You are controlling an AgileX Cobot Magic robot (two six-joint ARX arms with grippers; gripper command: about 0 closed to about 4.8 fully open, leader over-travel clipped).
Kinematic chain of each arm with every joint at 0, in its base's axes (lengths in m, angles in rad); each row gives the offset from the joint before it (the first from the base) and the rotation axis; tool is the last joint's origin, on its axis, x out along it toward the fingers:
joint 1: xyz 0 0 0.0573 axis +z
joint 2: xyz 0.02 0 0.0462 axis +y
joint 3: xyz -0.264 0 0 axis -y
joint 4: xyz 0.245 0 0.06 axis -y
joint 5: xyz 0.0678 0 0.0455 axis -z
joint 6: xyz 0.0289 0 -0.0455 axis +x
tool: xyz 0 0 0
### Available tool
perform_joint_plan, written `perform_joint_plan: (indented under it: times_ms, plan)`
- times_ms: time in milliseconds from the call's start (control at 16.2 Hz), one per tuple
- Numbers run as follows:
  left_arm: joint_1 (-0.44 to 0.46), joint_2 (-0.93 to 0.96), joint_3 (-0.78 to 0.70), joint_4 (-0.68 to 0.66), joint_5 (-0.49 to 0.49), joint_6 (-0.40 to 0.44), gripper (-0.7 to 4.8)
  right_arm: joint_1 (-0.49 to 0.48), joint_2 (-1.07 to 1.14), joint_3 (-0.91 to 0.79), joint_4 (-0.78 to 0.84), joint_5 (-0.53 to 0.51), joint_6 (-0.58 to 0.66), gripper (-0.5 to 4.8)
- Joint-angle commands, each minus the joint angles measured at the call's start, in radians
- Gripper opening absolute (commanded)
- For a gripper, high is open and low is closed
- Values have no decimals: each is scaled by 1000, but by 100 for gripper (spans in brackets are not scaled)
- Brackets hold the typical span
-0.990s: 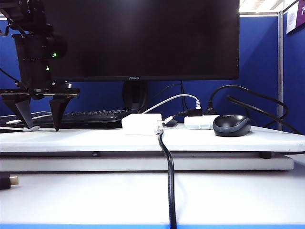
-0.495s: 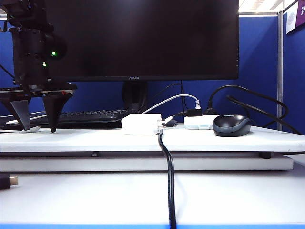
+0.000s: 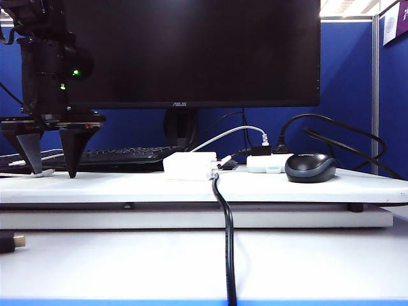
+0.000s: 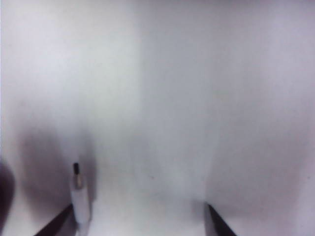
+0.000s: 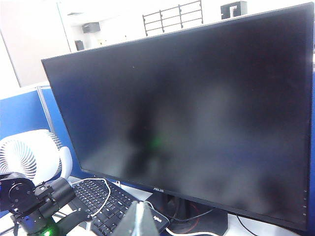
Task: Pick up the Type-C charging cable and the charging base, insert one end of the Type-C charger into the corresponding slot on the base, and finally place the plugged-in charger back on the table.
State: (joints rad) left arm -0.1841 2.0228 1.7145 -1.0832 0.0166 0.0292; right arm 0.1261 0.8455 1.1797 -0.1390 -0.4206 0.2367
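a: left gripper [image 3: 49, 173]?
b: jaws wide apart over type-c charging cable [image 4: 79, 196] tip, counter [image 3: 191, 188] left end.
a: right gripper [image 5: 139, 216]?
b: closed, empty, raised. charging base [image 3: 189, 166] mid-counter.

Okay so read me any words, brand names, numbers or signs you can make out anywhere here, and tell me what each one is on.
"ASUS": on the lower bezel of the monitor, readable in the exterior view; the same logo shows in the right wrist view and is readable there too.
Purple sign at the upper right on the partition: cut off by the frame edge, not readable.
Keyboard key legends: too small to read.
"logi": on the corner of the keyboard, readable in the right wrist view.
Nothing else carries legible text.
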Motion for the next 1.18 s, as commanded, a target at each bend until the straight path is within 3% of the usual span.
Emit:
perform_joint_plan:
  times_ms: [62,309,866,1175]
  plan:
    - [-3,34,-25,28,47,27,335,1,-2,6,16,-4,3,-1]
    - [-3,33,10,15,-43,103,335,1,-2,5,15,-4,3,-1]
    - [-3,11,68,-89,-11,129,335,0,0,5,9,-4,3,-1]
    - [-3,-29,68,-74,-13,131,335,0,4,5,9,-4,3,-1]
